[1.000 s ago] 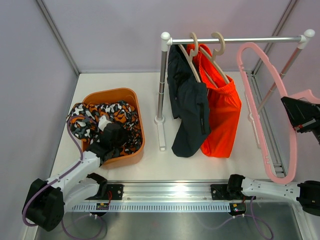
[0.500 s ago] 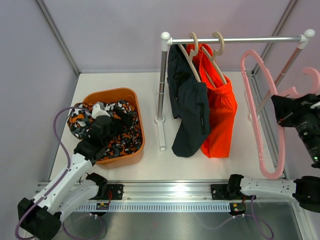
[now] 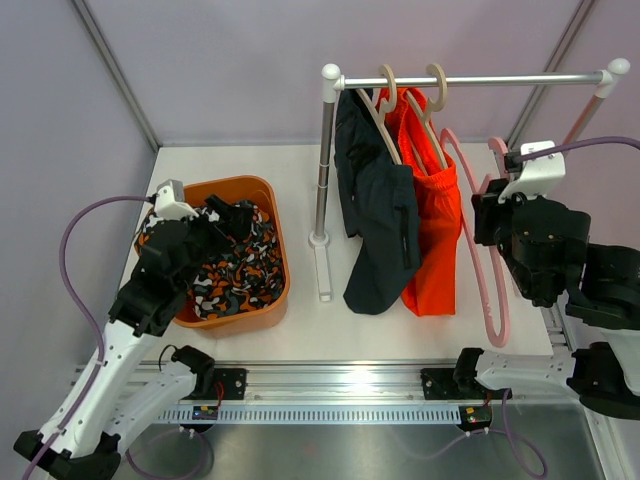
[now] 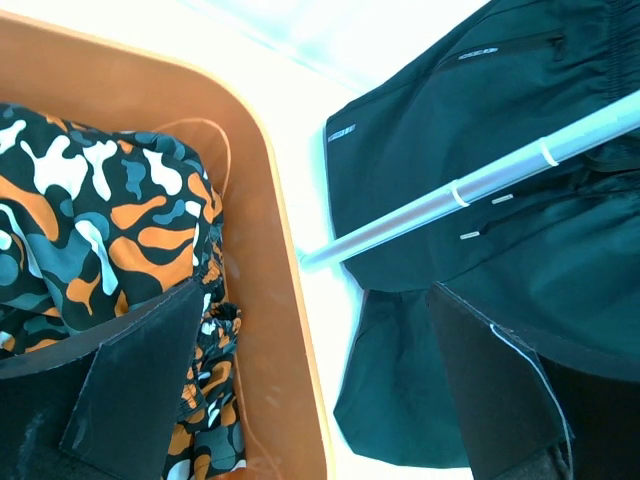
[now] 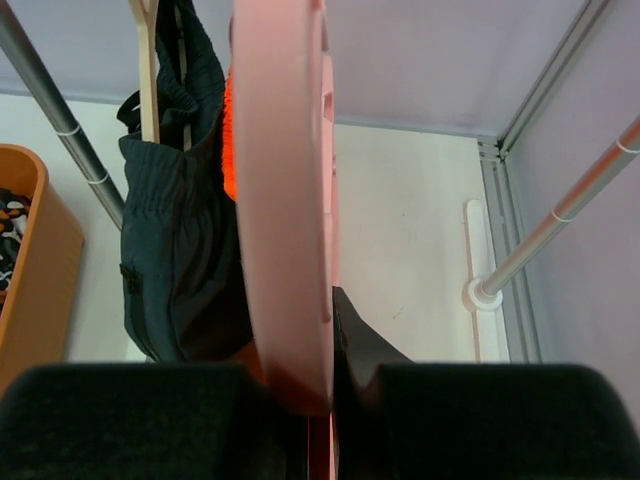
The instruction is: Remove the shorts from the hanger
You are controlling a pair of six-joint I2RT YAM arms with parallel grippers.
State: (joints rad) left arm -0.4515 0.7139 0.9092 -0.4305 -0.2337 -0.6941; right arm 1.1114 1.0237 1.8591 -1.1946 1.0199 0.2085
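The camouflage shorts (image 3: 240, 275) lie in the orange bin (image 3: 222, 184) in the top view. My left gripper (image 3: 228, 215) partly covers them, spread wide above. The navy shorts (image 3: 375, 220) and orange shorts (image 3: 440, 225) hang on the rail (image 3: 480, 79). My right gripper (image 3: 488, 218) clamps the pink hanger (image 3: 496, 336).

Left wrist: both pads (image 4: 130, 390) stand far apart with nothing between them, and the navy shorts are cut off at the frame edge.

Right wrist: I see the hanger edge-on, pinched, with the orange shorts mostly hidden behind it.
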